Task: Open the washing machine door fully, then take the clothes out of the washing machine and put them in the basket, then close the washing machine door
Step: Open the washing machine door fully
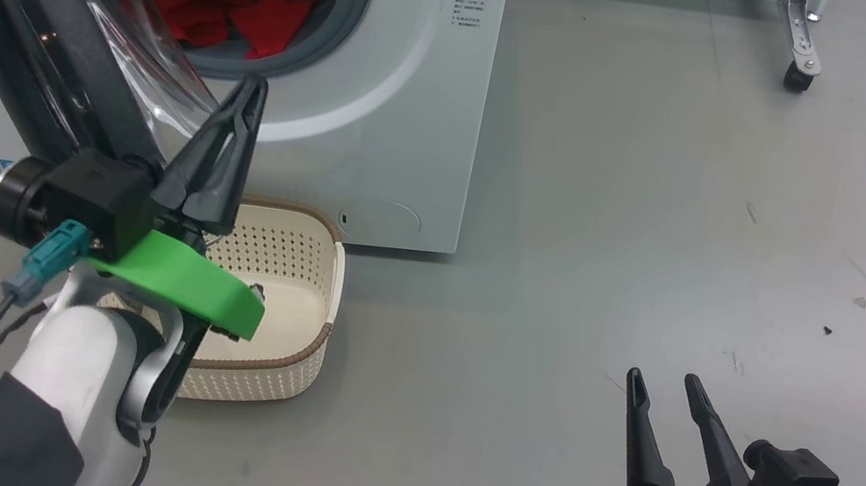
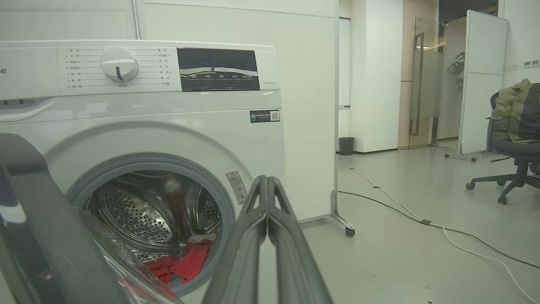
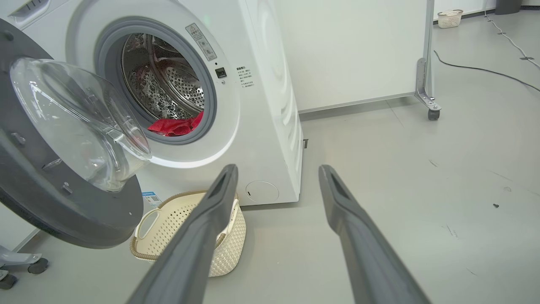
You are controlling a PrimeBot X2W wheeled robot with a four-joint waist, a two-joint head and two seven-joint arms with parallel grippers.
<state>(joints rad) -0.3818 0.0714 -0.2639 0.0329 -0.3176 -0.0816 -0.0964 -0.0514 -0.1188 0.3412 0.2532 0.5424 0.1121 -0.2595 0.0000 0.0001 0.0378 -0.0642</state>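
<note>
The white washing machine (image 1: 414, 97) stands with its black-rimmed door (image 1: 47, 59) swung open to the left. Red clothes (image 1: 246, 14) lie at the bottom of the steel drum, also showing as red clothes (image 3: 175, 126) in the right wrist view. The cream basket (image 1: 295, 317) sits on the floor below the drum mouth. My left gripper (image 1: 253, 88) is shut and empty, raised in front of the door's glass bowl near the drum's lower rim. My right gripper (image 1: 662, 381) stands open and empty, low at the right, well away from the machine.
A white partition on castors (image 1: 801, 50) stands behind and right of the machine. Cables (image 2: 422, 219) run over the grey floor, and an office chair (image 2: 512, 143) stands far right. Another small basket (image 3: 449, 17) sits by the far wall.
</note>
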